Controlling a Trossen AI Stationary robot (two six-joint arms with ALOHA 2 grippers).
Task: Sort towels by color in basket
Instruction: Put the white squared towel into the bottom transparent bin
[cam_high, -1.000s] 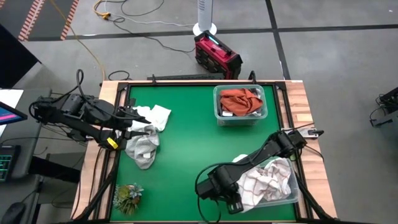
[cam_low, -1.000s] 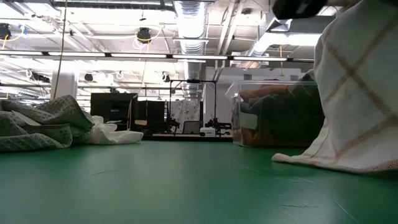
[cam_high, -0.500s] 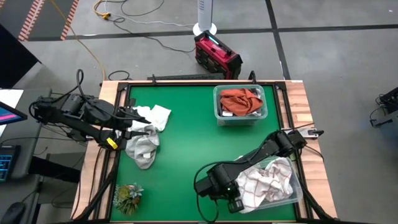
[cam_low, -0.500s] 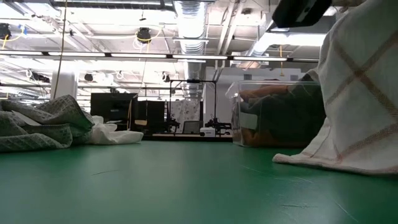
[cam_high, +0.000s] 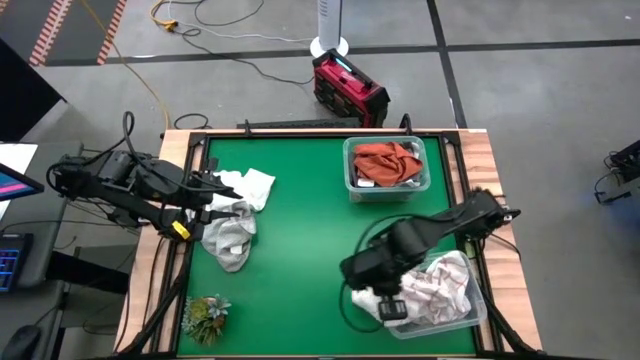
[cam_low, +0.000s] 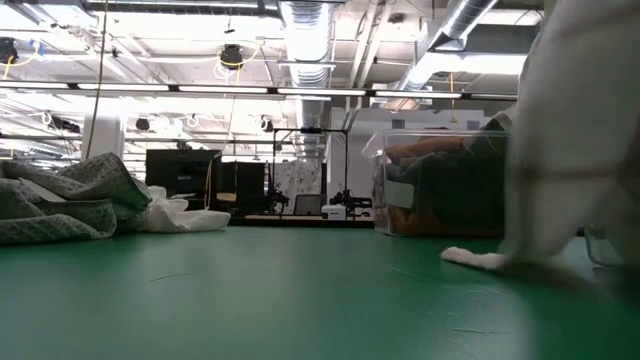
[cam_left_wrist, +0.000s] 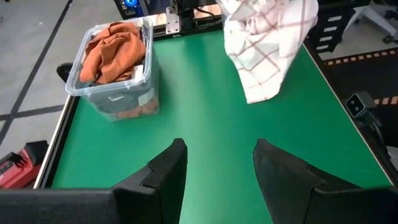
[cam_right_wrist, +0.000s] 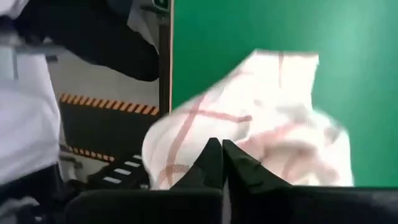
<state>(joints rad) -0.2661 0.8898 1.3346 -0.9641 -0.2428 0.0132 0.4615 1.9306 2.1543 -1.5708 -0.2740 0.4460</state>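
Green table (cam_high: 300, 250): your right gripper (cam_high: 392, 308), pinching the white checked towel (cam_high: 435, 285), swung it over the clear bin (cam_high: 476, 308). Your left gripper (cam_left_wrist: 217, 163) waited, fingers spread. Sorting was advancing, I think.

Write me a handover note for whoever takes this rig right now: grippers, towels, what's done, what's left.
Right gripper: shut on the white red-checked towel, which hangs over the near-right clear bin, one corner on the mat.
Left gripper: open, empty, waiting at the table's left edge beside the towel pile.
Done: rust-orange towel is in the far bin.
Left: finish placing the checked towel, then sort the white towel and grey towel still on the mat.
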